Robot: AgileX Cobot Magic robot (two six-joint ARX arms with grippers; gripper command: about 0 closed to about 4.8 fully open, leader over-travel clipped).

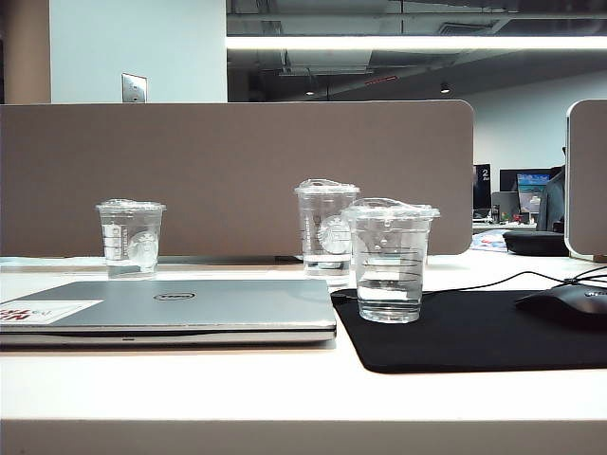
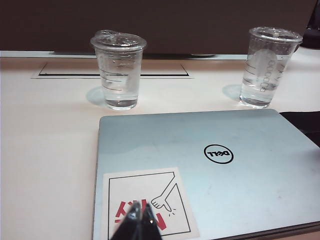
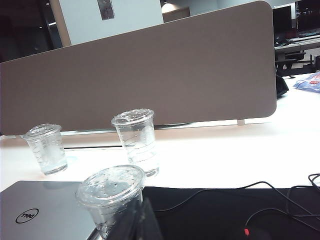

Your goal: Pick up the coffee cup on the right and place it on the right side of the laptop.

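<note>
I am hovering my right hand [image 3: 142, 220], fingers together, on the near side of the short clear lidded coffee cup [image 1: 390, 261] sitting on the black mouse mat [image 1: 474, 332] beside the thin silver-grey laptop [image 1: 180, 308], needing to spread them first, while my left hand [image 2: 140, 220], also together, is idling above the laptop's stickered corner.

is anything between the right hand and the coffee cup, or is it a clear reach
Nothing visible blocks it. The right hand, shut, sits on the near side of the coffee cup on the black mat, right of the laptop.

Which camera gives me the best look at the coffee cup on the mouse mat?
The exterior view: the coffee cup shows whole, upright on the black mouse mat. The right wrist view crops its base behind the shut right gripper; the left wrist view misses it.
</note>
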